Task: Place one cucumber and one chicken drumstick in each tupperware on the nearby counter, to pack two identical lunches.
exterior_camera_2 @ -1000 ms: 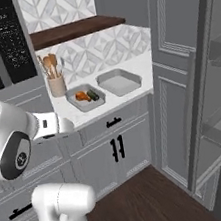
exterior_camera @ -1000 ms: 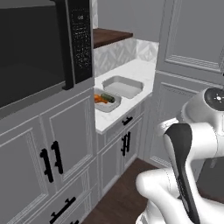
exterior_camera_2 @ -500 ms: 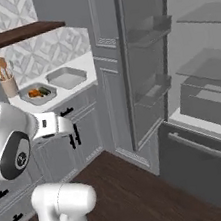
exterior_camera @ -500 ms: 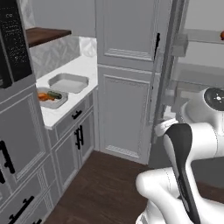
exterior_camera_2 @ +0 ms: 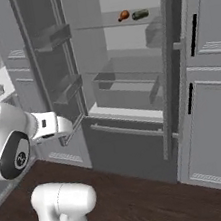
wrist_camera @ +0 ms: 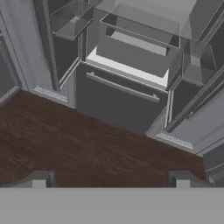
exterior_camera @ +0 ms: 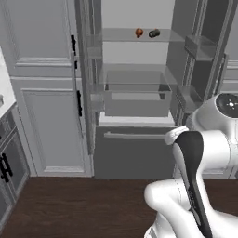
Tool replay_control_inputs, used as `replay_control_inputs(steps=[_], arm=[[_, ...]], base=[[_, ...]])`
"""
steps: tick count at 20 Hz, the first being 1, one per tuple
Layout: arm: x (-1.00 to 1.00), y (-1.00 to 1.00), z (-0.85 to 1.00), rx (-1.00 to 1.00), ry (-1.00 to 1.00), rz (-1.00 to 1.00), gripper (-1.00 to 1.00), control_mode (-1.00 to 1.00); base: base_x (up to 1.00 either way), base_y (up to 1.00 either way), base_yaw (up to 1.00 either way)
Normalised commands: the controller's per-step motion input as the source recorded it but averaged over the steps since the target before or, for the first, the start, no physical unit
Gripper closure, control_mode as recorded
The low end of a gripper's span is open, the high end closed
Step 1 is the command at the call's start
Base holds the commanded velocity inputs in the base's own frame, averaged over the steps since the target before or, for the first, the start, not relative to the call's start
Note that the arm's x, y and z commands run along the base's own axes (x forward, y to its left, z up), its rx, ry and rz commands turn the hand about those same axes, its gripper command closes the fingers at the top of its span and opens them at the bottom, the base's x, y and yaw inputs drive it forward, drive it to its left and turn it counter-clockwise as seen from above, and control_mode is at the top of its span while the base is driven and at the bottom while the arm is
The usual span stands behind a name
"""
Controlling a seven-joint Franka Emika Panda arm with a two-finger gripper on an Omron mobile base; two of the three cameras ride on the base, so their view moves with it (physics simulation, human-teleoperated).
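Setting: dark wood floor (wrist_camera: 65, 140) before an open refrigerator (exterior_camera: 135, 93), both doors swung wide.

Stock: chicken drumstick (exterior_camera: 139, 32), small, red-brown, beside a dark green cucumber (exterior_camera: 154, 33) at twelve o'clock on the top glass shelf (exterior_camera: 125, 37).

Tool (wrist_camera: 110, 177): open, empty, aimed low.

Risk: high reach might clip shelf or door bins.

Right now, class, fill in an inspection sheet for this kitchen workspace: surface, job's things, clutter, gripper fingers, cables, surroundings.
Surface: dark wooden floor; white counter edge at left.
Job's things: chicken drumstick and cucumber side by side on the upper fridge shelf.
Clutter: nothing seen.
Gripper: fingers wide apart, holding nothing.
Cables: nothing seen.
Surroundings: open fridge, doors swung out; clear drawer; freezer drawer shut; grey cabinets.
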Motion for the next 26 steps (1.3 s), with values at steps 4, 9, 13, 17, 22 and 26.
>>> replay_control_inputs(steps=[4,9,13,17,22,26], arm=[[0.00,0.00,0.00,0.00,0.00,0.00,-1.00,1.00],[0.00,0.00,0.00,0.00,0.00,0.00,-1.00,1.00],[0.00,0.00,0.00,0.00,0.00,0.00,-1.00,1.00],[0.00,0.00,0.00,0.00,0.00,0.00,-1.00,1.00],[0.00,0.00,0.00,0.00,0.00,0.00,-1.00,1.00],[0.00,0.00,0.00,0.00,0.00,0.00,-1.00,1.00]], base=[[0.64,-0.05,-0.37],[0.78,0.28,-0.30],[0.53,0.18,-0.24],[0.43,0.28,-0.21],[0.47,0.49,-0.07],[0.84,0.24,-0.04]])
